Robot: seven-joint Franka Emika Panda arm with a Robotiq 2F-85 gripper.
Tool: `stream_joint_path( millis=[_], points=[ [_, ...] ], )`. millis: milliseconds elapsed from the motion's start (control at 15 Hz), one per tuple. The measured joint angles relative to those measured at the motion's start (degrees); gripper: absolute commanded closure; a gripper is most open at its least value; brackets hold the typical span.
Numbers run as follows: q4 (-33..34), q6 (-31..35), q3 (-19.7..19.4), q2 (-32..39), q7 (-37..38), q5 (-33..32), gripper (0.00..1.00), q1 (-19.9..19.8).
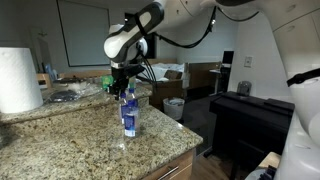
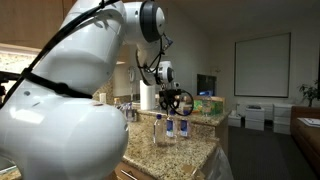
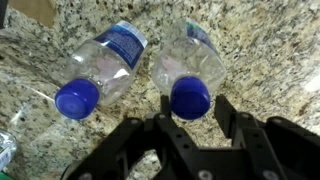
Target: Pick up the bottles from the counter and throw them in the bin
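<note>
Pincer (image 3: 195, 110) w/ jaws at both sides of bottle (image 3: 188, 62) cap, upright on bench (image 3: 270, 50); still apart, not yet clamped.

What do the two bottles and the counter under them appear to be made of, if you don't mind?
Blue-labelled bottle and neighbouring bottle: clear, glossy thin plastic, probably; their walls are see-through and catch highlights. Counter: speckled beige-brown stone, likely polished granite, though laminate cannot be ruled out.
</note>
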Motion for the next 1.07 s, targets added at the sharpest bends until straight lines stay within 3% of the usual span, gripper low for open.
stream_joint_path(
  millis=[200,467,533,667,1067],
  points=[
    [0.2,0.0,0.0,0.1,0.0,0.0,0.96,0.0],
    [0.5,0.0,0.0,0.2,0.0,0.0,1.0,0.0],
    [0.7,0.0,0.0,0.2,0.0,0.0,0.74,0.0],
    [0.8,0.0,0.0,0.2,0.1,0.0,0.69,0.0],
    [0.8,0.0,-0.1,0.2,0.1,0.0,0.3,0.0]
  ],
)
